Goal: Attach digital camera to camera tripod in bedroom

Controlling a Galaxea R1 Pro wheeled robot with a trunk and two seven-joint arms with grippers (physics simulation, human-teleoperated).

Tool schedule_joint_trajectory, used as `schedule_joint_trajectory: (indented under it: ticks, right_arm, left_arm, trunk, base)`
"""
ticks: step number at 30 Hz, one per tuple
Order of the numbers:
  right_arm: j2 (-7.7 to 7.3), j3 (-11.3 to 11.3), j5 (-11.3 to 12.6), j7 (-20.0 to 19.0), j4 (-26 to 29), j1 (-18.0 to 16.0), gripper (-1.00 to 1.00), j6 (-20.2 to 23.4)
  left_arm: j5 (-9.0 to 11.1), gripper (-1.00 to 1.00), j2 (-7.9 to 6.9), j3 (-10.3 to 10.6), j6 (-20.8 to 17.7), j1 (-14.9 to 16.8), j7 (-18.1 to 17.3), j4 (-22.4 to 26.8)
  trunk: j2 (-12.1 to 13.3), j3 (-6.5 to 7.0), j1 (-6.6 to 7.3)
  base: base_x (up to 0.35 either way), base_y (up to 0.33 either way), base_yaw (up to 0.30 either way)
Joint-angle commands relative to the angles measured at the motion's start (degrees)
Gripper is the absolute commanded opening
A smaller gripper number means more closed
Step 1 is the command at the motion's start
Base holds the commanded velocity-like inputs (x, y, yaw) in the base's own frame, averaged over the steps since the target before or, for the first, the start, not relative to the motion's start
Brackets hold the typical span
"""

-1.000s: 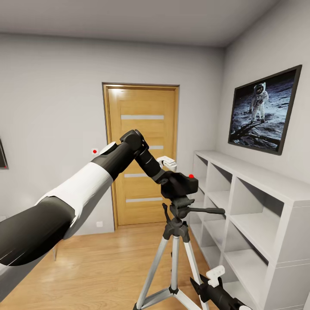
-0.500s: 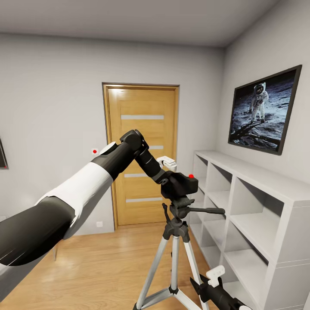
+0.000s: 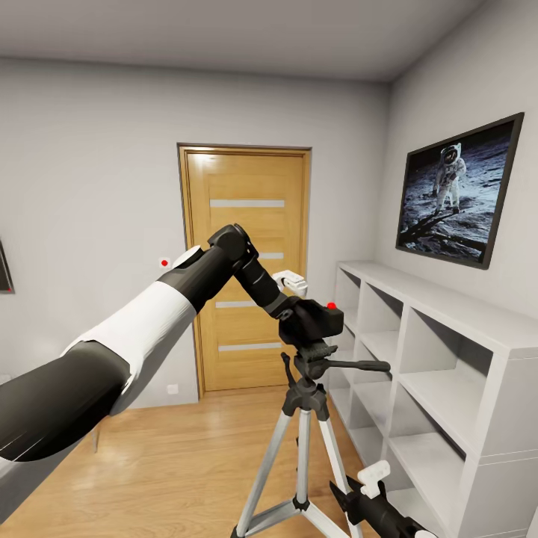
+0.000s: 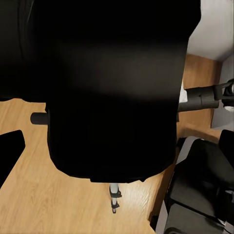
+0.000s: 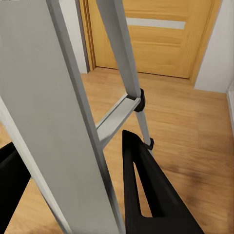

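The black digital camera with its red button sits on the black head of the camera tripod. My left gripper reaches it from the left. In the left wrist view the camera body is very close, and one fingertip stands apart from it with floor showing between. The pan handle points right. Low down, my right gripper is open astride a silver tripod leg, not touching it.
White cube shelves line the right wall close to the tripod, under a framed astronaut picture. The oak door is shut behind the tripod. Bare wood floor lies to the left.
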State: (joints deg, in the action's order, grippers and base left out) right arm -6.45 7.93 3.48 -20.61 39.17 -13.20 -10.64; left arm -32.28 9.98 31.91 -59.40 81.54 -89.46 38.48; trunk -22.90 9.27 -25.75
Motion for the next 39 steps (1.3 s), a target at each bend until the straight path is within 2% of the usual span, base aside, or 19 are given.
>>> schedule_joint_trajectory:
  ticks: [1, 4, 9, 12, 15, 17, 18, 21, 23, 24, 28, 29, 31, 32, 34, 35, 36, 37, 39]
  right_arm:
    - [-0.05, 0.7, -0.7, -0.1, -0.6, 0.0, -1.00, -0.3]
    - [-0.05, 0.7, -0.7, -0.1, -0.6, 0.0, -1.00, -0.3]
    - [-0.05, 0.7, -0.7, -0.1, -0.6, 0.0, -1.00, -0.3]
    - [-0.05, 0.7, -0.7, -0.1, -0.6, 0.0, -1.00, -0.3]
    - [-0.05, 0.7, -0.7, -0.1, -0.6, 0.0, -1.00, -0.3]
    - [-0.05, 0.7, -0.7, -0.1, -0.6, 0.0, -1.00, -0.3]
    - [-0.05, 0.7, -0.7, -0.1, -0.6, 0.0, -1.00, -0.3]
    - [-0.05, 0.7, -0.7, -0.1, -0.6, 0.0, -1.00, -0.3]
    - [-0.05, 0.7, -0.7, -0.1, -0.6, 0.0, -1.00, -0.3]
    - [-0.05, 0.7, -0.7, -0.1, -0.6, 0.0, -1.00, -0.3]
    - [-0.05, 0.7, -0.7, -0.1, -0.6, 0.0, -1.00, -0.3]
    - [-0.05, 0.7, -0.7, -0.1, -0.6, 0.0, -1.00, -0.3]
    - [-0.05, 0.7, -0.7, -0.1, -0.5, 0.0, -1.00, -0.3]
    - [-0.05, 0.7, -0.7, -0.1, -0.5, 0.0, -1.00, -0.3]
    - [-0.05, 0.7, -0.7, -0.1, -0.6, 0.0, -1.00, -0.3]
    - [-0.05, 0.7, -0.7, -0.1, -0.6, 0.0, -1.00, -0.3]
    - [-0.05, 0.7, -0.7, -0.1, -0.6, 0.0, -1.00, -0.3]
    - [-0.05, 0.7, -0.7, -0.1, -0.6, 0.0, -1.00, -0.4]
    - [-0.05, 0.7, -0.7, -0.1, -0.6, 0.0, -1.00, -0.4]
  left_arm:
    - [-0.6, 1.00, 0.02, 0.0, -0.6, 0.0, -0.5, 0.0]
    - [-0.6, 1.00, -0.16, -0.1, -0.6, 0.0, -0.5, 0.1]
    - [-0.5, 1.00, -1.44, -0.1, -0.6, 0.0, -0.5, 0.2]
    - [-0.4, 1.00, -2.66, -0.1, -0.6, 0.0, -0.5, 0.2]
    - [-0.3, 1.00, -4.75, -0.1, -0.6, 0.0, -0.5, 0.5]
    - [-0.3, 1.00, -5.50, -0.2, -0.6, 0.0, -0.5, 0.5]
    - [-0.3, 1.00, -6.71, -0.2, -0.6, 0.0, -0.5, 0.6]
    - [-0.3, 1.00, -8.12, -0.2, -0.6, 0.0, -0.5, 1.2]
    - [0.0, 1.00, -10.19, -0.2, -0.6, 0.0, -0.5, 2.5]
    - [1.4, 1.00, -12.04, -0.2, -0.6, 0.0, -0.5, 3.5]
    - [5.4, 1.00, -15.59, 0.0, -0.6, 0.0, -0.5, 4.6]
    - [7.6, 1.00, -18.16, 0.1, -0.6, 0.0, -0.5, 5.2]
    - [8.6, 1.00, -19.86, 0.2, -0.6, 0.0, -0.5, 5.5]
    - [9.3, 1.00, -21.44, 0.2, -0.6, 0.0, -0.5, 5.7]
    - [9.7, 1.00, -22.82, 0.2, -0.6, 0.0, -0.5, 5.6]
    - [10.0, 1.00, -24.33, 0.3, -0.6, 0.0, -0.5, 5.3]
    - [10.1, 1.00, -24.75, 0.3, -0.6, 0.0, -0.5, 5.0]
    - [10.2, 1.00, -25.72, 0.3, -0.6, 0.0, -0.5, 2.8]
    - [10.3, 1.00, -26.13, 0.3, -0.6, 0.0, -0.5, -1.8]
  trunk:
    - [0.0, -0.05, -0.03]
    - [0.0, -0.05, -0.03]
    - [0.0, -0.05, -0.03]
    - [0.0, -0.05, -0.03]
    - [0.0, -0.05, -0.03]
    - [0.0, -0.05, -0.03]
    - [0.0, -0.05, -0.03]
    - [0.0, -0.05, -0.03]
    - [0.0, -0.05, -0.03]
    - [0.0, -0.05, -0.03]
    - [0.0, -0.05, -0.03]
    - [0.0, -0.05, -0.03]
    - [0.0, -0.05, -0.03]
    - [0.0, -0.05, -0.03]
    - [0.0, -0.05, -0.03]
    - [0.0, -0.05, -0.03]
    - [0.0, -0.05, -0.03]
    - [0.0, -0.05, -0.03]
    - [0.0, -0.05, -0.03]
  base:
    - [0.000, 0.000, 0.000]
    - [0.000, 0.000, 0.000]
    - [0.000, 0.000, 0.000]
    - [0.000, 0.000, 0.000]
    - [0.000, 0.000, 0.000]
    - [0.000, 0.000, 0.000]
    - [0.000, 0.000, 0.000]
    - [0.000, 0.000, 0.000]
    - [0.000, 0.000, 0.000]
    - [0.000, 0.000, 0.000]
    - [0.000, 0.000, 0.000]
    - [0.000, 0.000, 0.000]
    - [0.000, 0.000, 0.000]
    - [0.000, 0.000, 0.000]
    - [0.000, 0.000, 0.000]
    - [0.000, 0.000, 0.000]
    - [0.000, 0.000, 0.000]
    - [0.000, 0.000, 0.000]
    - [0.000, 0.000, 0.000]
